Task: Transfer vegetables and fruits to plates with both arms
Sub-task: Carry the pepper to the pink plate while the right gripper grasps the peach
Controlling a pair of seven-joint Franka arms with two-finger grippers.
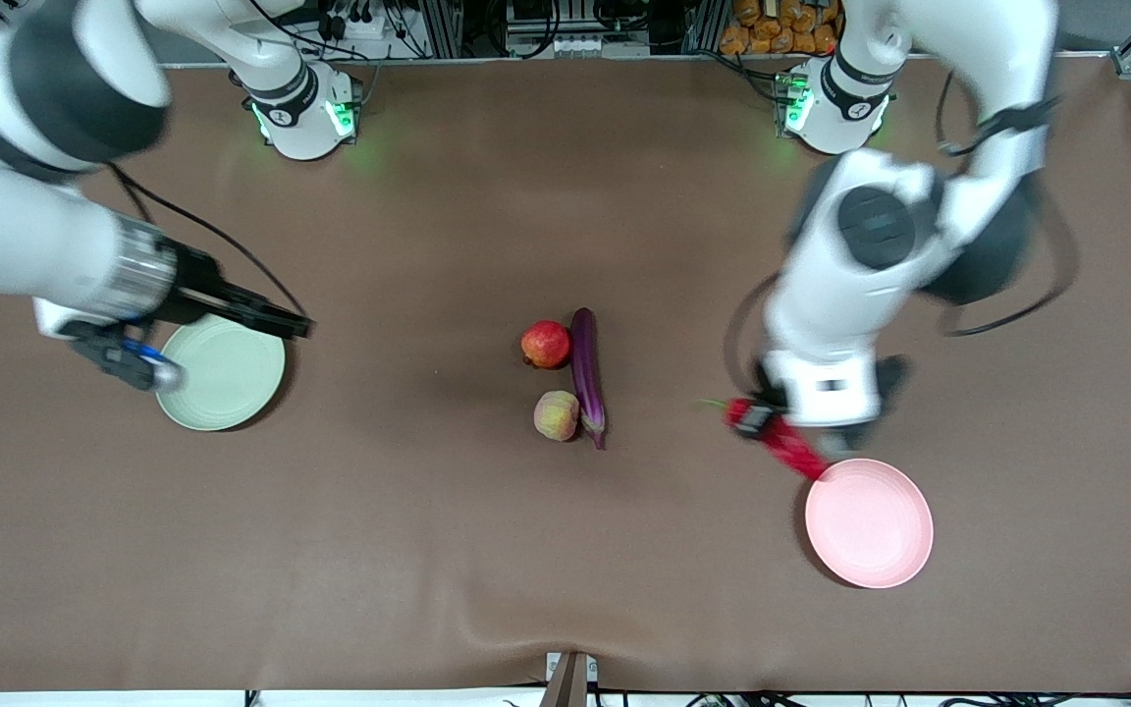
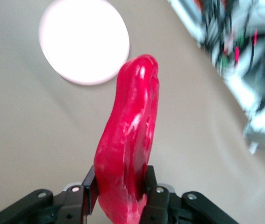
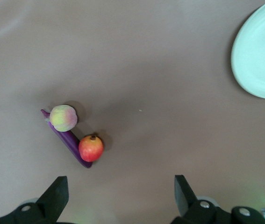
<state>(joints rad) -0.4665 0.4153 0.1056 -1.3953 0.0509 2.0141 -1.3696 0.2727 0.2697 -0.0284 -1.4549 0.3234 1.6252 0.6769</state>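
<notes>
The chili (image 2: 127, 144) hangs in the left gripper (image 2: 119, 198), jaws clamped on its thick end, over the table just beside the pink plate (image 1: 870, 525). Gripped at one end, it could swing or slip and land off the rim. The right gripper (image 3: 120, 193) moves wide open and empty over the green plate (image 1: 227, 378); eggplant (image 1: 586, 373), pomegranate (image 1: 546, 345) and peach (image 1: 557, 415) lie mid-table.

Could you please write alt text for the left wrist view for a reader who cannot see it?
The left end effector is shut on a glossy red chili pepper, which sticks out from between its black fingers over the brown table. A round pale plate lies on the table, and blurred equipment fills one corner.
</notes>
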